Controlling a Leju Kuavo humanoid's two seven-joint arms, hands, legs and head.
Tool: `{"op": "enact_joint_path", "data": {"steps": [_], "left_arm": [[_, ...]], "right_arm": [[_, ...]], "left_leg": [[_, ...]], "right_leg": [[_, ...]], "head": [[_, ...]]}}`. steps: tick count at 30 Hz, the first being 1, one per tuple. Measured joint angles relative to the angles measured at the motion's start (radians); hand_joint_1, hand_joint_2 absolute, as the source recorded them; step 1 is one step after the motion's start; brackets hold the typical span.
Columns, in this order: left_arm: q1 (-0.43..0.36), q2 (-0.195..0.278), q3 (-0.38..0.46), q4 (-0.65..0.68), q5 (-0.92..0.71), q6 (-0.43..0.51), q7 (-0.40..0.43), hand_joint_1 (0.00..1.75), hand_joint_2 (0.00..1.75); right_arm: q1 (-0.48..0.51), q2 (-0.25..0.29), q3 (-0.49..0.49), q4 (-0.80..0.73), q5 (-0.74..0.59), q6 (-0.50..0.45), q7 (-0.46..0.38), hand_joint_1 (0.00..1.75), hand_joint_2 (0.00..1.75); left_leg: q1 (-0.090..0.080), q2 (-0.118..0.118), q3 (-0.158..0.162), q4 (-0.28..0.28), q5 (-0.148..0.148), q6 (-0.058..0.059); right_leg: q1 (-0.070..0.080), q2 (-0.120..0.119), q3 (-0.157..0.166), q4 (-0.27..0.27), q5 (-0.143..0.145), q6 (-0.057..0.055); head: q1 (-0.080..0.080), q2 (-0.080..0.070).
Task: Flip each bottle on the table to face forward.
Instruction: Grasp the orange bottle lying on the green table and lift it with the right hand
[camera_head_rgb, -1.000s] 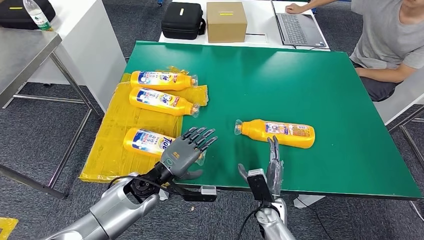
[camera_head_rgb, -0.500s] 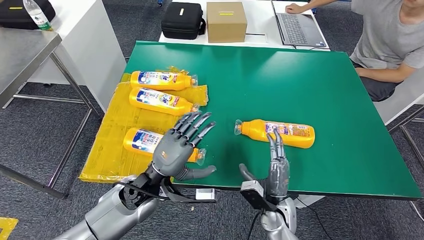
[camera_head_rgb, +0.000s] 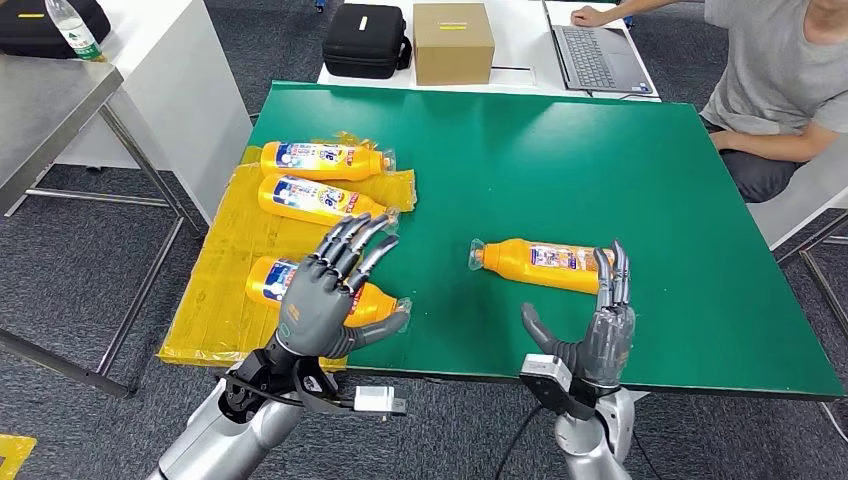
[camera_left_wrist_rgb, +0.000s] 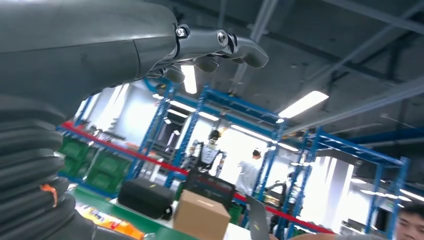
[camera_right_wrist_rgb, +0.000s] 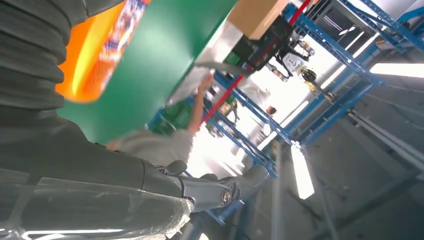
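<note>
- Currently my right hand (camera_head_rgb: 603, 335) is raised at the near table edge, fingers straight and spread, thumb out to the side, holding nothing.
- Lone orange bottle (camera_head_rgb: 550, 265) lies on its side on the green table (camera_head_rgb: 560, 160), just beyond my right fingertips, cap end pointing toward my left hand; can't tell if fingertips touch it.
- My left hand (camera_head_rgb: 328, 295) hovers open too, fingers fanned, nothing in it.
- Nearest mat bottle (camera_head_rgb: 275, 280) lies under and behind my left hand, partly hidden by it.
- Two more bottles, middle bottle (camera_head_rgb: 320, 199) and far bottle (camera_head_rgb: 322, 159), lie on the yellow mat (camera_head_rgb: 235, 235) beyond my left fingers, blue labels up.
- Person (camera_head_rgb: 780, 90) sits past the table's far right corner, well apart from my right hand.
</note>
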Motion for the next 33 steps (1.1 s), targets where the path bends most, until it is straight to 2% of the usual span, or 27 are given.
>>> {"op": "enact_joint_path", "data": {"steps": [5, 10, 16, 19, 30, 33], "left_arm": [[0.025, -0.023, 0.045, -0.001, 0.009, 0.000, -0.017, 0.00, 1.75], [0.054, -0.045, 0.096, -0.008, 0.020, 0.000, -0.089, 0.00, 1.75], [0.106, -0.089, 0.186, -0.049, 0.067, 0.000, -0.212, 0.00, 1.75], [0.117, -0.112, 0.219, -0.058, 0.073, 0.000, -0.241, 0.00, 1.75], [0.132, -0.144, 0.258, -0.067, 0.074, 0.000, -0.252, 0.00, 1.75], [0.132, -0.152, 0.266, -0.067, 0.079, 0.000, -0.267, 0.00, 1.75]], "right_arm": [[0.016, -0.015, -0.027, -0.037, 0.045, 0.000, 0.000, 0.00, 1.75], [0.029, -0.047, -0.066, -0.047, 0.191, 0.000, 0.000, 0.00, 1.75], [-0.020, -0.085, -0.137, 0.048, 0.308, 0.000, 0.014, 0.00, 1.75], [-0.060, -0.107, -0.169, 0.113, 0.364, 0.000, 0.044, 0.00, 1.75], [-0.110, -0.141, -0.200, 0.207, 0.385, 0.000, 0.064, 0.00, 1.75], [-0.124, -0.150, -0.200, 0.221, 0.326, 0.000, 0.053, 0.00, 1.75]], "left_leg": [[0.000, 0.000, 0.000, 0.000, 0.000, 0.000], [0.000, 0.000, 0.000, 0.000, 0.000, 0.000], [0.000, 0.000, 0.000, 0.000, 0.000, 0.000], [-0.001, 0.000, 0.000, 0.000, 0.000, 0.000], [0.000, 0.000, 0.000, 0.000, 0.000, 0.000], [0.000, 0.000, -0.001, 0.000, 0.000, 0.000]], "right_leg": [[0.000, 0.000, 0.000, 0.000, 0.000, 0.000], [0.000, 0.000, 0.000, 0.000, 0.000, 0.000], [0.000, 0.000, 0.000, 0.000, 0.000, 0.000], [0.000, 0.000, 0.000, 0.000, 0.000, 0.000], [0.000, 0.000, 0.000, 0.000, 0.000, 0.000], [0.000, 0.000, 0.000, 0.000, 0.000, 0.000]], "head": [[0.000, 0.000], [0.000, 0.000], [0.000, 0.000], [0.000, 0.000], [0.000, 0.000], [0.000, 0.000]]}}
